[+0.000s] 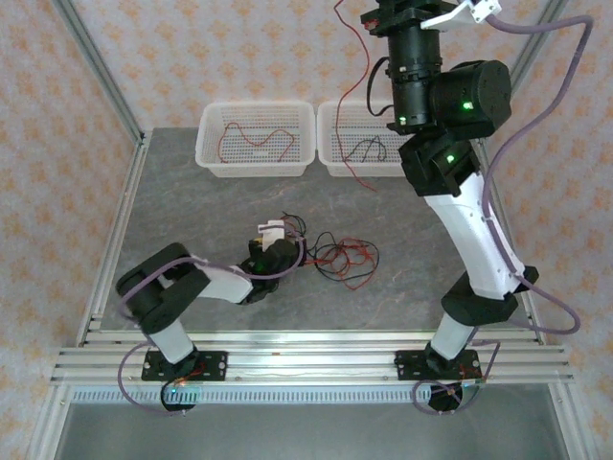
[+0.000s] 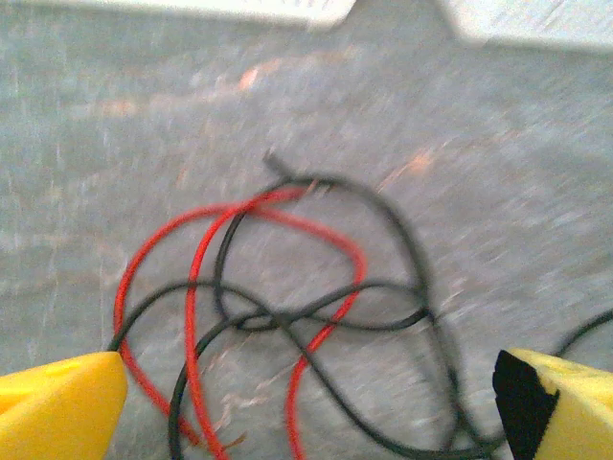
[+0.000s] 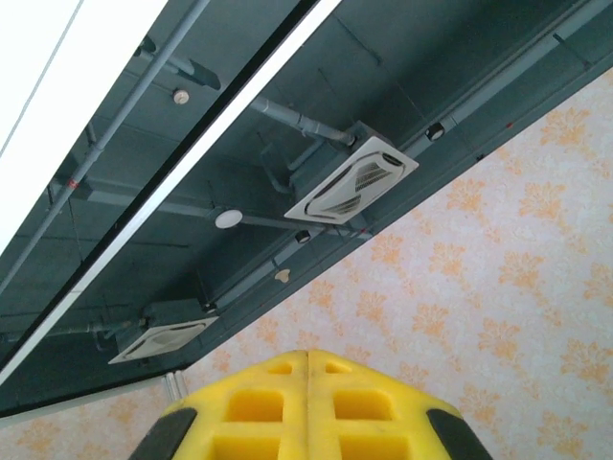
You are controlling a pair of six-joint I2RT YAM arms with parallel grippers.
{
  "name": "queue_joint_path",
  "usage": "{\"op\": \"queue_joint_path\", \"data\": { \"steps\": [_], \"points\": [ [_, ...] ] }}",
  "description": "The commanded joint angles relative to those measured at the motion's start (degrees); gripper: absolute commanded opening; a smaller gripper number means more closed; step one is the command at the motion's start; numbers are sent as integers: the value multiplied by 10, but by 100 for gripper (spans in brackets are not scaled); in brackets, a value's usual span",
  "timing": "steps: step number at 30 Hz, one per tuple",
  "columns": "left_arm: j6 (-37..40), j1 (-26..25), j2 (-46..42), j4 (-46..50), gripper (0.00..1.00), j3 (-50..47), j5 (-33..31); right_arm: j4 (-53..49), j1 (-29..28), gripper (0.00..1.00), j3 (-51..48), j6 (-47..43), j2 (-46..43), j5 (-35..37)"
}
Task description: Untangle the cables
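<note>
Between the fingertips of the left gripper (image 2: 308,383), the cables (image 2: 287,311) lay in a loose knot on the grey table (image 2: 86,125). Its yellow fingers (image 2: 57,407) stood wide apart, one at each lower corner of the wrist view, gripping nothing. Red loops and black loops crossed one another just ahead of them, and one black strand ran close under the right-hand finger. Whether a finger touched any strand could not be told through the blur.

Seen from above, the left arm lay low over the table with the knot just beyond its tip. Farther ahead of it stood two white baskets side by side. The left basket (image 1: 251,169) held a red wire (image 1: 251,144), and the right basket (image 1: 330,144) held a small black wire (image 1: 369,149).

The right gripper (image 3: 308,356) was raised high above the right basket and pointed up at the ceiling (image 3: 192,144), its yellow fingers pressed together along a seam. Below it a long red wire (image 1: 368,72) hung in the air, its loose end seen against the table just past the right basket's front wall. Whether the closed fingers pinched that wire could not be told.
</note>
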State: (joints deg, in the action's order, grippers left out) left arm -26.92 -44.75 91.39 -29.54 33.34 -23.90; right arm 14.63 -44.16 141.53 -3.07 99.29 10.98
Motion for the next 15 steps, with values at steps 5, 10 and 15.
{"op": "queue_joint_path", "data": {
  "steps": [5, 10, 15],
  "points": [
    [66, -31, -149, 126, 99, 93, 6, 101, 18, 0, 40, -31, 59, -34],
    [78, -36, -220, 198, 99, 116, -11, 173, 26, 0, 68, -37, 120, -52],
    [62, -37, -283, 254, 99, 100, -43, 268, 32, 0, 109, -26, 198, -76]
  ]
}}
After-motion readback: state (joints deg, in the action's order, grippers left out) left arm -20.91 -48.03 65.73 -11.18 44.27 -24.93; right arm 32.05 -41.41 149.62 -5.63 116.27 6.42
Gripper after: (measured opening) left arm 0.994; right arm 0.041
